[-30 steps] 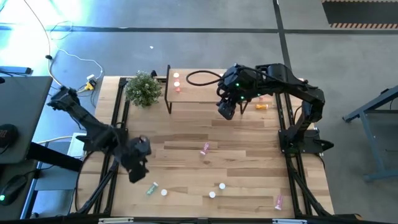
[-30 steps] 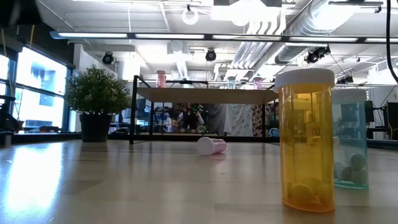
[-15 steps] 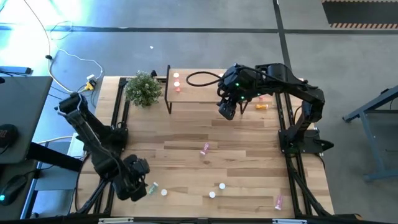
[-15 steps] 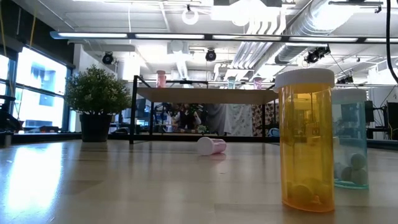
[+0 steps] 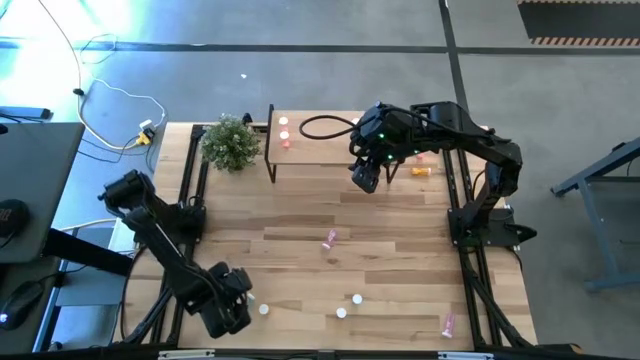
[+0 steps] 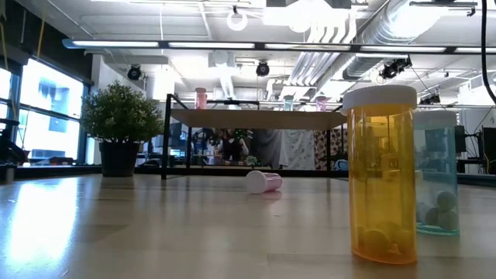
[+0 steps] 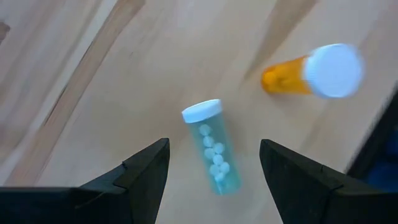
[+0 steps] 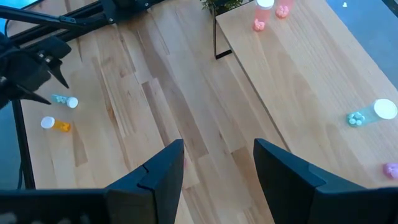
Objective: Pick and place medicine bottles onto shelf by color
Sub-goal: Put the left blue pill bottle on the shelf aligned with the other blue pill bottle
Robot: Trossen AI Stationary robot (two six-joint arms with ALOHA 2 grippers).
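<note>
A pale green bottle [image 7: 214, 149] with a white cap lies on its side on the table near the near left corner [image 5: 247, 298]. An orange bottle [image 7: 311, 71] stands upright on its base beside it. My left gripper [image 7: 214, 145] hangs open just above the green bottle, one finger on either side and not touching it [image 5: 225, 312]. My right gripper [image 5: 365, 178] waits open, high over the near edge of the shelf [image 5: 340, 150]. Two pink bottles [image 5: 285, 133] stand at the shelf's left end. A green bottle [image 8: 367, 115] and a pink one [image 8: 390, 169] also sit on the shelf.
A pink bottle [image 5: 329, 238] lies mid-table. Two white-capped bottles [image 5: 348, 305] stand near the near edge, and a pink one [image 5: 447, 323] is at the near right corner. An orange bottle [image 5: 420, 171] lies right of the shelf. A potted plant [image 5: 230, 143] stands at its left, and a black cable loop [image 5: 325, 125] hangs above the shelf.
My left gripper has swung toward the table's near edge and come down over the lying green bottle, rolling its wrist as it went. Its fingers stay open. The bottles have not moved.
</note>
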